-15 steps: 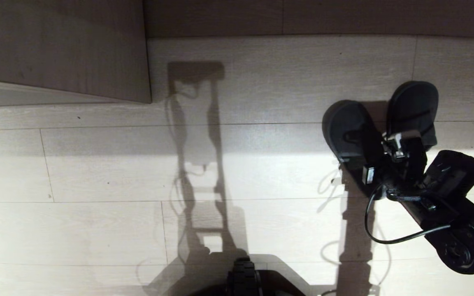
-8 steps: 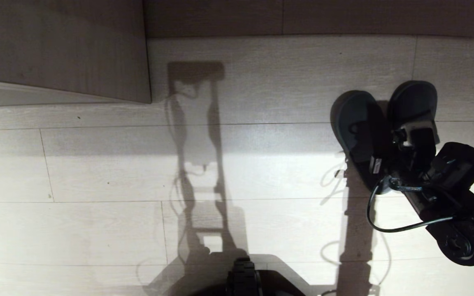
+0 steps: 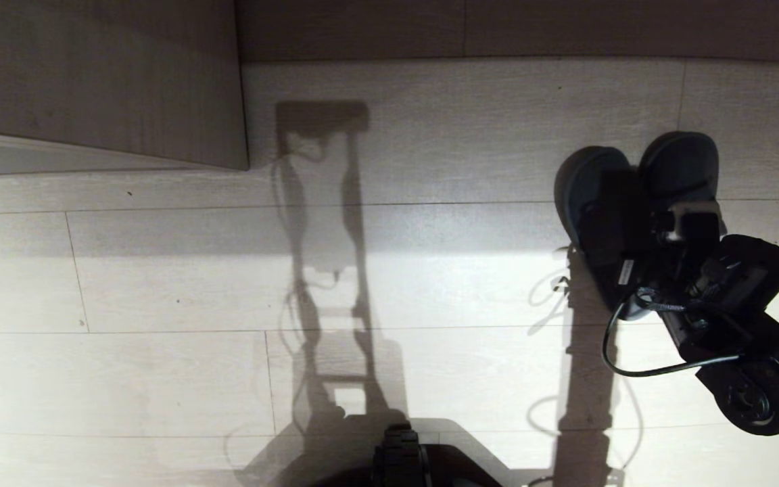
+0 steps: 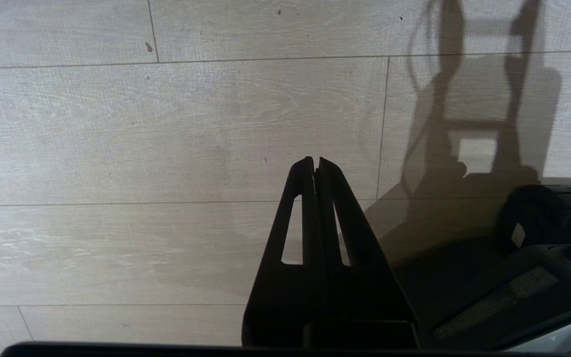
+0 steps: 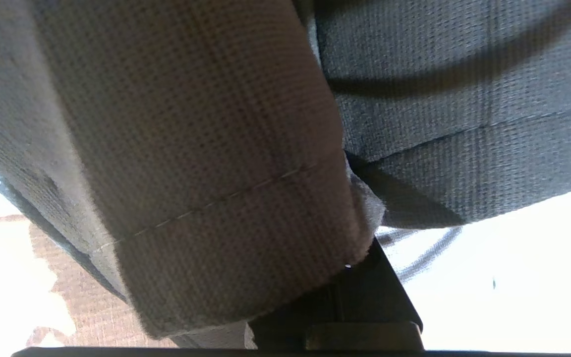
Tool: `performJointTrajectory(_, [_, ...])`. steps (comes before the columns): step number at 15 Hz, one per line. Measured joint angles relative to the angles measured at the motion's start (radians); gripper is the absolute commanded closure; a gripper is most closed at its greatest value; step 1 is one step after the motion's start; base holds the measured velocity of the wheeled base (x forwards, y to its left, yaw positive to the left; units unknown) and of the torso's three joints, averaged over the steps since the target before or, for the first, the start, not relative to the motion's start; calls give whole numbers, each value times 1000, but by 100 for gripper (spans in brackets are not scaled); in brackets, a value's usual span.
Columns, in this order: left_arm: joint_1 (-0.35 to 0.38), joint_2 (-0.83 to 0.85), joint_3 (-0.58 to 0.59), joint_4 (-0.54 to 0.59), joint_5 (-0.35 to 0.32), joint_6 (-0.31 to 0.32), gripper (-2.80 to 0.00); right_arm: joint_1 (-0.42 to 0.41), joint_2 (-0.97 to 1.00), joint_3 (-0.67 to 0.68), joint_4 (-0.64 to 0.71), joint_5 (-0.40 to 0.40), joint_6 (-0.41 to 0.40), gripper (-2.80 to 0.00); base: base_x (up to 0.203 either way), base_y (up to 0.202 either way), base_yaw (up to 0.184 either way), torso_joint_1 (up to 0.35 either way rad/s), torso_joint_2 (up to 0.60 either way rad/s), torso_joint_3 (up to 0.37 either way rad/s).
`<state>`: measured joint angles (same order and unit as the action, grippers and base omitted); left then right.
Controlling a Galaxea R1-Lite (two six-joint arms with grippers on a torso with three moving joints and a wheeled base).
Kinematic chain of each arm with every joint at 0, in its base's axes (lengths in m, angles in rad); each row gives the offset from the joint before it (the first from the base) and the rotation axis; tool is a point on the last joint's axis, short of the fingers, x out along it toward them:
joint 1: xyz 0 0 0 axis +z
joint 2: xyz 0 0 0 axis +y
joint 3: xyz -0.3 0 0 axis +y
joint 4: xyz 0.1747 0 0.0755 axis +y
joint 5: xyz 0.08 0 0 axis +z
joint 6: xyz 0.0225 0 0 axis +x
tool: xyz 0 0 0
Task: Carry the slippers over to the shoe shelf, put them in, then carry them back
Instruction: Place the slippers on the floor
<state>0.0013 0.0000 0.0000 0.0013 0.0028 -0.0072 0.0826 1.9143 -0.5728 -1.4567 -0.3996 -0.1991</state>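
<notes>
The two dark slippers [image 3: 589, 179] lie side by side at the right of the head view, on the pale plank floor. My right gripper [image 3: 660, 230] is shut on the left one's strap. In the right wrist view the woven straps [image 5: 191, 148] fill the picture and hide the fingertips. My left gripper [image 4: 315, 161] is parked well above the floor beside the base, shut and empty. The taupe shoe shelf unit [image 3: 92, 81], with a pale board along its edge, stands at the far left; its opening does not show.
A dark band of wall [image 3: 531, 27] runs along the far side. My base [image 3: 403, 460] shows at the near edge, its long shadow lying across the floor [image 3: 159, 284]. A black cable [image 3: 626, 368] loops off the right wrist.
The right wrist has turned, and the left slipper has swung to the right against the other one. The pair now lies closer together. The camera and the left arm have stayed still.
</notes>
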Motion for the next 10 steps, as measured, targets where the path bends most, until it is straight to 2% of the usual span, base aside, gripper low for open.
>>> performJointTrajectory(3, [0, 0, 0, 0, 0, 0, 0, 9, -4, 10, -4, 1, 27, 0, 0, 0, 0, 0, 0, 0])
performJointTrajectory(10, [0, 0, 0, 0, 0, 0, 0, 54, -89, 132, -6, 70, 44, 0, 0, 0, 0, 0, 0, 0])
